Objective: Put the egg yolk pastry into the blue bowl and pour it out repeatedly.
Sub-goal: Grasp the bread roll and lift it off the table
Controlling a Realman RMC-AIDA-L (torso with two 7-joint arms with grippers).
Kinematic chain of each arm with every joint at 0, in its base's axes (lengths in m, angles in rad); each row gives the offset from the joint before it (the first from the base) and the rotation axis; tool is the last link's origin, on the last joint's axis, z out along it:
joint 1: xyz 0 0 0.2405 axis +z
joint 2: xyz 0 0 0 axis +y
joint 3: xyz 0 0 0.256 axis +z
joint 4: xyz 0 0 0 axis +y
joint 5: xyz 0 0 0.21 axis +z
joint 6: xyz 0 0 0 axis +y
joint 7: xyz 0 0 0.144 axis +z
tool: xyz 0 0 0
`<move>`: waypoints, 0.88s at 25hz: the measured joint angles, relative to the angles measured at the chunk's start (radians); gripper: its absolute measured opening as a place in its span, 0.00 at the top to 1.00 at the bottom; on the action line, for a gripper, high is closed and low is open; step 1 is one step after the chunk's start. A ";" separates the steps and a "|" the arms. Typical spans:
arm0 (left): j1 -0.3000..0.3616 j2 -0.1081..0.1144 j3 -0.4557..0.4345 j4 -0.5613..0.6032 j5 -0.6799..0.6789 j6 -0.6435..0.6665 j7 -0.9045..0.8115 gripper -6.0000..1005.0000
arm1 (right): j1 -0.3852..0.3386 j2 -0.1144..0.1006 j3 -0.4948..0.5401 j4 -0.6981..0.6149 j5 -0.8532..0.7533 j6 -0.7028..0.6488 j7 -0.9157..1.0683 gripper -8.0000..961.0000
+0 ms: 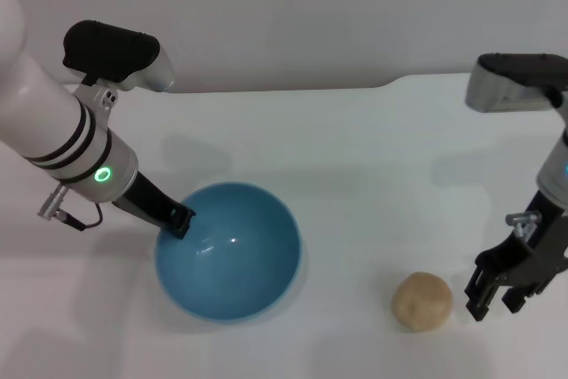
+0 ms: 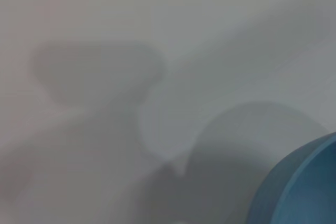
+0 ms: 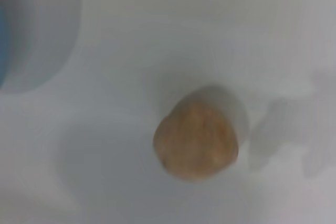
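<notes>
So the egg yolk pastry (image 1: pixel 422 301) sits loose on the table (image 1: pixel 355 148), right of the empty blue bowl (image 1: pixel 229 250). The right gripper (image 1: pixel 497 297) hangs just beside it, fingers spread, gripping nothing. The left gripper (image 1: pixel 180 219) is shut at the bowl's rim. Risk: the pastry's round, so an off-center pinch probably rolls it away, or squashes it.
</notes>
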 joint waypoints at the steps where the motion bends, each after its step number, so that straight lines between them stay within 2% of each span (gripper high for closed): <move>1: 0.002 0.001 0.000 0.000 -0.009 -0.005 0.000 1.00 | -0.004 0.007 -0.025 -0.008 -0.008 0.018 0.000 0.51; 5: 0.009 0.003 -0.002 0.000 -0.043 -0.018 0.001 1.00 | -0.009 0.019 -0.092 -0.012 -0.027 0.083 0.002 0.51; 16: 0.015 0.001 0.001 -0.009 -0.045 -0.026 0.002 1.00 | -0.017 0.028 -0.106 -0.009 0.030 0.174 -0.009 0.51; 22: 0.015 0.002 -0.001 -0.012 -0.045 -0.023 0.002 1.00 | -0.034 0.030 -0.132 -0.008 0.119 0.207 -0.023 0.51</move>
